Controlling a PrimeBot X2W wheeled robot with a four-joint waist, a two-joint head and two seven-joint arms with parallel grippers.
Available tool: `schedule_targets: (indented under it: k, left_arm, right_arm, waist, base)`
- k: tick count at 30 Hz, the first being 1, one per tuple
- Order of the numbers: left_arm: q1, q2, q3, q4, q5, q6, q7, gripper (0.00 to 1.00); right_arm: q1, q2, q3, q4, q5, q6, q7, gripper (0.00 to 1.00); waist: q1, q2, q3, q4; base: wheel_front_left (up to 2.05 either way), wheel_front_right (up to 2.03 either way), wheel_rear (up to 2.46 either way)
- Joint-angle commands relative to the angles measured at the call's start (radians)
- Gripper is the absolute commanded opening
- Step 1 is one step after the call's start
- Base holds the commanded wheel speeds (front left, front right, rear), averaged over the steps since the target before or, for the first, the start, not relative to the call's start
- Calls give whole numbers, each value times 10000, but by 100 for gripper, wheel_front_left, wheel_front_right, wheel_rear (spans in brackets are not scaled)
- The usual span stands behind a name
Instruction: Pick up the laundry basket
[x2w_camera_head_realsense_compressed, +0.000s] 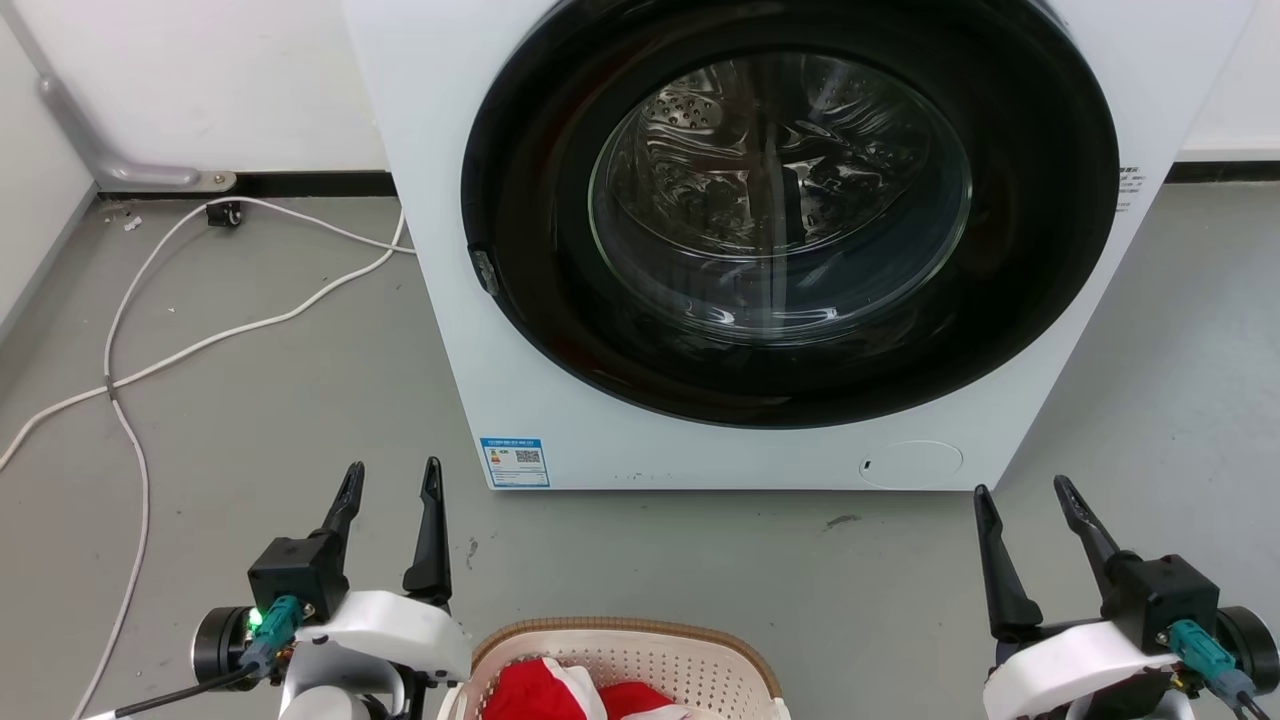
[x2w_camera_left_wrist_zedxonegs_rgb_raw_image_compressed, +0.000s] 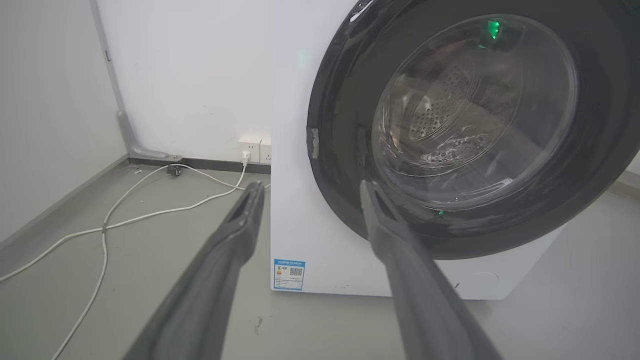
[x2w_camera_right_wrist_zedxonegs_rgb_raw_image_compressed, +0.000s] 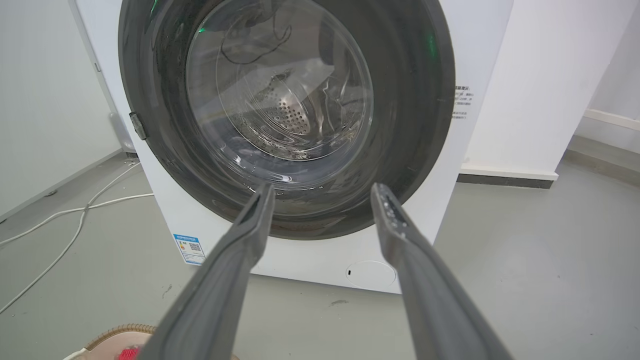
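Fingers (x2w_camera_head_realsense_compressed: 432, 530) dark, tapered, laundry basket (x2w_camera_head_realsense_compressed: 625, 627) perforated, woven-rimmed

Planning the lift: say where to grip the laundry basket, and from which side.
Likely the brown rim of the laundry basket, at its two sides: left gripper from the left, right gripper from the right. It sits upright between them, too wide for one pair of jaws.

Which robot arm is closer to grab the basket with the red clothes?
Left, probably. The left gripper sits right beside the rim of the laundry basket, while the right gripper is farther off to the side. Both are open and empty.
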Motion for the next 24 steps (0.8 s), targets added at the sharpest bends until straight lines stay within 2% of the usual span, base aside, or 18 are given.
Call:
schedule_targets:
  k: [1,13,24]
  left_arm:
    - [-69,-5,-1,-6,222,42,-82,100]
    - [-33,-15,-48,43,1018,115,-294,100]
    - [-23,-18,-25,73,905,128,-304,100]
  right_arm:
    - [81,32,23,-2,-190,-3,-75,100]
    - [65,39,83,183,-595,-3,-321,100]
    - [-25,39,64,368,-296,-3,-437,100]
  waist:
    - [0,-1,5,3]
    - [0,-1,26,-14]
    - [0,-1,53,-14]
  base:
    - [0,0,0]
    - [0,0,0]
    - [0,0,0]
